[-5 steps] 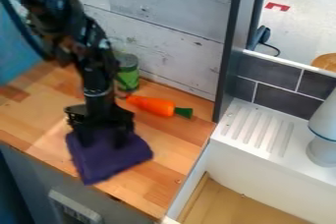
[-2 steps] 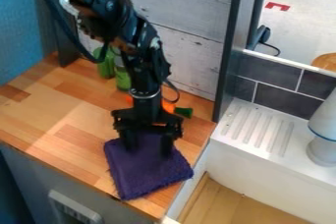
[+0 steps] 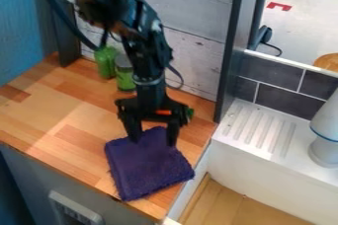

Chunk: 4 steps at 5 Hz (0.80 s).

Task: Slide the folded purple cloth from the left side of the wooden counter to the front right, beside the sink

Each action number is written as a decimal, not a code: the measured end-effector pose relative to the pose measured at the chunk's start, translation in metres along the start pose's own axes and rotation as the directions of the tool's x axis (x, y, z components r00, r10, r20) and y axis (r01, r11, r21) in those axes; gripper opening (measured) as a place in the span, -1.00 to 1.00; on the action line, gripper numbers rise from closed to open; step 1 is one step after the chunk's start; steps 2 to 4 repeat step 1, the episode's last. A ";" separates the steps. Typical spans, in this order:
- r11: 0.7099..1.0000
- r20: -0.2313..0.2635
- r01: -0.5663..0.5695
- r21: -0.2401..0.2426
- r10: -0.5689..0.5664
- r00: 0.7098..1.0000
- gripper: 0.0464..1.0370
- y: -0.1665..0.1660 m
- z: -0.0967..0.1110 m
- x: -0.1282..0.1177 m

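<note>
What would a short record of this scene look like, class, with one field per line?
Gripper: black, fingers apart at the cloth's back edge; contact unclear
Cloth: purple, lying on the wooden counter
Partly hidden behind gripper: orange toy with green end
Near back wall: two green containers
Right of counter: white grooved ledge

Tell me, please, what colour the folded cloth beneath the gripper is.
The cloth is dark purple, seen best in the camera view.
</note>
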State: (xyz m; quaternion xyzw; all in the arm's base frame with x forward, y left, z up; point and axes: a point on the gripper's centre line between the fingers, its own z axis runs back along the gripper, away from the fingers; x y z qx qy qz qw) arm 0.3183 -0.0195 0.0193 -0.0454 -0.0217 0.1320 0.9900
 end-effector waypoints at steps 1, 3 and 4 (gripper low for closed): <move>0.998 0.076 -0.049 -0.034 0.051 0.996 0.93 0.021 0.048 0.004; 0.998 0.076 -0.049 -0.034 0.051 0.996 0.93 0.021 0.048 0.004; 0.998 0.076 -0.049 -0.034 0.051 0.996 0.93 0.021 0.048 0.004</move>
